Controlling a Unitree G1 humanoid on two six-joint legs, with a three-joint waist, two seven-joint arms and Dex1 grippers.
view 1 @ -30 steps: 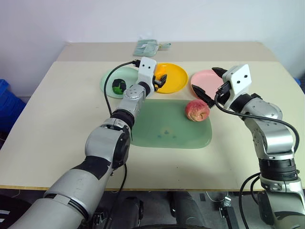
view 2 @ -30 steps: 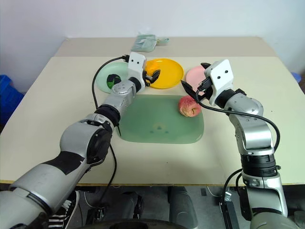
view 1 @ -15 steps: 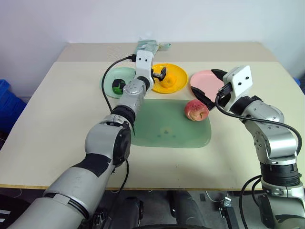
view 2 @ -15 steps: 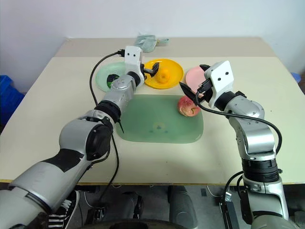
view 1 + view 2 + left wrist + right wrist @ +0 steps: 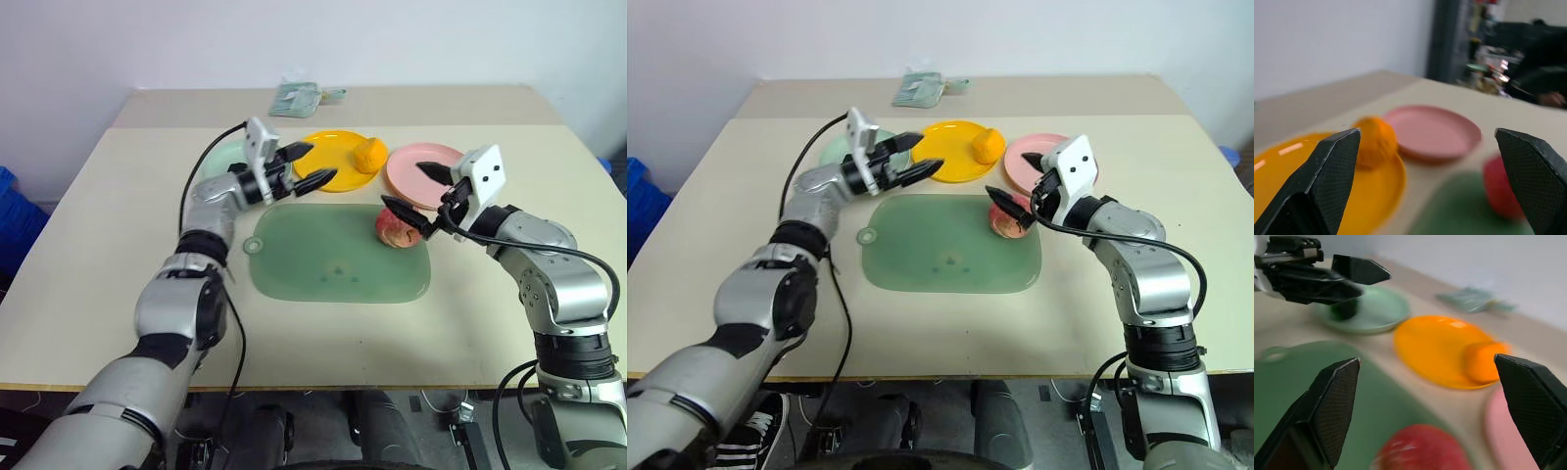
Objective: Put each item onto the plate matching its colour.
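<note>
**Peach left to place, with a narrow margin at the board's corner**

Risk lay mostly with the right pincer [image 5: 419,191], which stood fully open and empty, its two black fingers spread above and to either side of the pink-red peach [image 5: 396,227]. That fruit sat just below and ahead of the pincer, on the corner of the translucent green board [image 5: 338,266], not yet gripped. A round, smooth toy taken off-centre could squirt out from between the fingers and roll off the board onto the worktop [image 5: 88,255]; closing too high would likely only nudge it. The pink plate [image 5: 423,174] lay just beyond the right pincer, so the carry looked short, but a low lift could catch the plate's rim and shove it.

The left pincer [image 5: 312,164] was also wide open and held nothing. It hung over the near edge of the yellow plate [image 5: 328,152], with the orange-yellow fruit [image 5: 368,154] resting on that plate's far side, apart from the fingers. A careless sweep there could knock the fruit off again.

Counted: three plates, mint green [image 5: 839,149], yellow and pink; three toy foods, the dark green ball [image 5: 1345,309] on the green plate, the orange-yellow fruit and the peach; one green board; two pincers.
</note>
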